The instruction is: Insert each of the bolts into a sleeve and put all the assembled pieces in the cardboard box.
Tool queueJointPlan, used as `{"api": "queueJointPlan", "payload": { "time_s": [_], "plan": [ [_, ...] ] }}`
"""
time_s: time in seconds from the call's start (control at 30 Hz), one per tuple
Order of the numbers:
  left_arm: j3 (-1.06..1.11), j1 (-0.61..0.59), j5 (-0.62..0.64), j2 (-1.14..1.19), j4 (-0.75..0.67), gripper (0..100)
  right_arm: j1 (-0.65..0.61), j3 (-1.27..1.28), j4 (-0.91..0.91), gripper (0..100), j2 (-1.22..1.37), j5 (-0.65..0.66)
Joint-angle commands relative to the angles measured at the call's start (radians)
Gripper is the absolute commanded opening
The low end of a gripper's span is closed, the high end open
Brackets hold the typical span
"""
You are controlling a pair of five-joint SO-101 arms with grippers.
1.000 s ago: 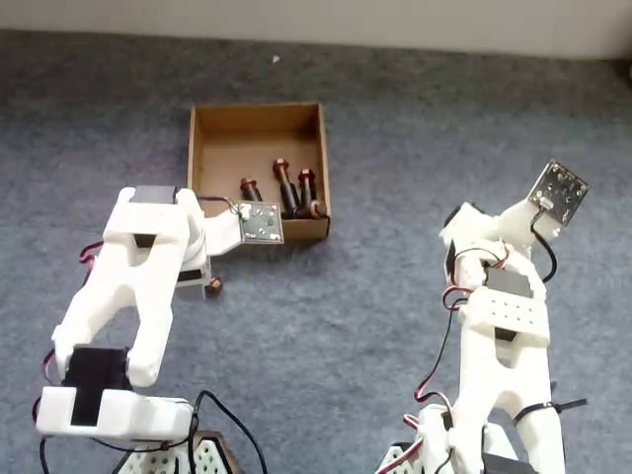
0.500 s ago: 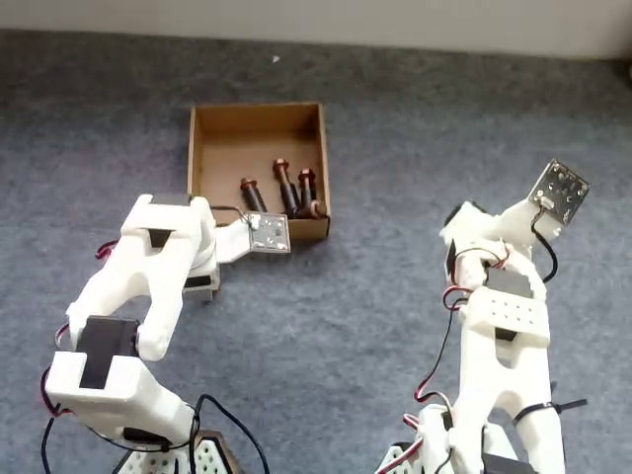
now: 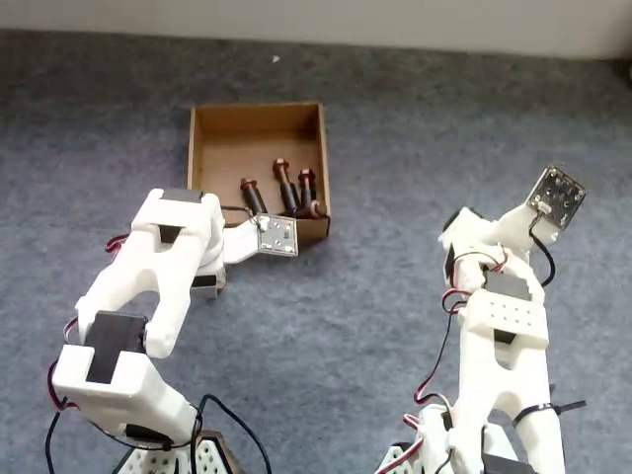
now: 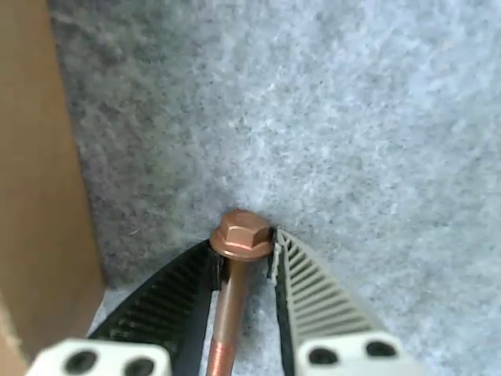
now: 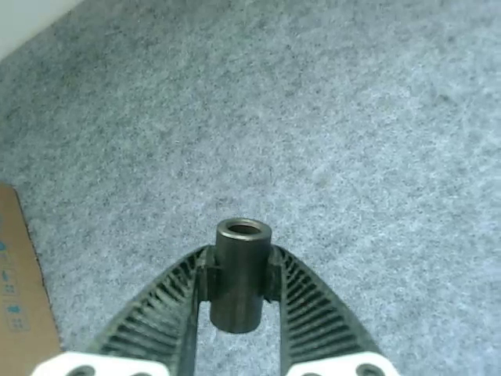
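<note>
Copper bolt (image 4: pixel 241 233) clamped in L fingers (image 4: pixel 176 301) beside box (image 4: pixel 35 196); R fingers (image 5: pixel 317 309), aloft, grip sleeve (image 5: pixel 239 278).

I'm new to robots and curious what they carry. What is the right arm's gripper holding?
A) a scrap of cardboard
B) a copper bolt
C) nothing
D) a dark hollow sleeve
D: the right gripper is shut on a dark hollow sleeve, while the copper bolt sits in the left gripper.
</note>
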Motion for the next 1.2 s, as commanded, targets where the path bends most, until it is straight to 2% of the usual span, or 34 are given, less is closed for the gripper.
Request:
{"api": "queueJointPlan", "payload": {
  "time_s": [0.0, 0.13, 0.2, 0.3, 0.37, 0.53, 0.83, 1.03, 1.17],
  "plan": [
    [-0.008, 0.028, -0.014, 0.002, 0.018, 1, -0.008, -0.013, -0.024, 0.6, -0.031, 0.000],
    [-0.062, 0.030, 0.226, 0.005, 0.020, 2, -0.008, -0.013, -0.024, 0.6, -0.031, 0.000],
    [-0.088, 0.022, 0.296, 0.007, 0.025, 7, -0.008, -0.013, -0.024, 0.6, -0.031, 0.000],
    [-0.088, 0.007, 0.301, 0.012, 0.025, 18, -0.008, -0.013, -0.024, 0.6, -0.031, 0.000],
    [-0.091, -0.007, 0.272, 0.012, 0.020, 21, -0.008, -0.012, -0.024, 0.6, -0.031, 0.000],
    [-0.088, -0.015, 0.198, 0.015, 0.018, 17, -0.008, -0.012, -0.024, 0.6, -0.031, 0.000],
    [-0.090, -0.008, 0.204, 0.041, 0.018, 4, -0.008, -0.012, -0.024, 0.6, -0.031, 0.000],
    [-0.096, -0.008, 0.207, 0.062, 0.025, 1, -0.008, -0.010, -0.024, 0.6, -0.031, 0.000],
    [-0.091, -0.007, 0.334, -0.053, 0.028, 1, -0.008, -0.010, -0.024, 0.6, -0.031, 0.000]
  ]
}}
